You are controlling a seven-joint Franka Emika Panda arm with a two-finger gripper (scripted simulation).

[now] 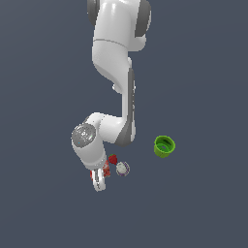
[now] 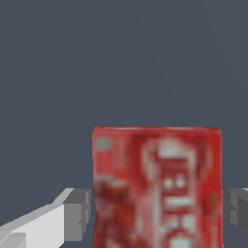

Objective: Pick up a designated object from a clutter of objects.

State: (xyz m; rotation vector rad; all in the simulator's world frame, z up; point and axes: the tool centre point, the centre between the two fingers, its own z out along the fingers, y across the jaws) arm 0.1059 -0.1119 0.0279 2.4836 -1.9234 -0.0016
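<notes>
red flat rectangular box with white lettering [image 2: 157, 186] is mostly hidden in the exterior view, where only red slivers [image 1: 105, 169] show beside the white robot arm's [image 1: 118, 72] wrist, low and toward the exterior view's left. in the wrist view its lower part is cut off by the frame edge, and its long axis seems to run away from the camera. the white print is too blurred to read. the gripper [image 2: 157, 213] has a grey finger pad [image 2: 77, 213] at one side of the box and a second pad at the other, each at or just off its edge; i cannot tell whether they pinch it. just right of the wrist lie a tiny red strawberry [image 1: 112, 159] and a greyish-white round object [image 1: 122, 168], its markings indistinct. a green plastic cup [image 1: 164, 146] lies well apart, further right.
</notes>
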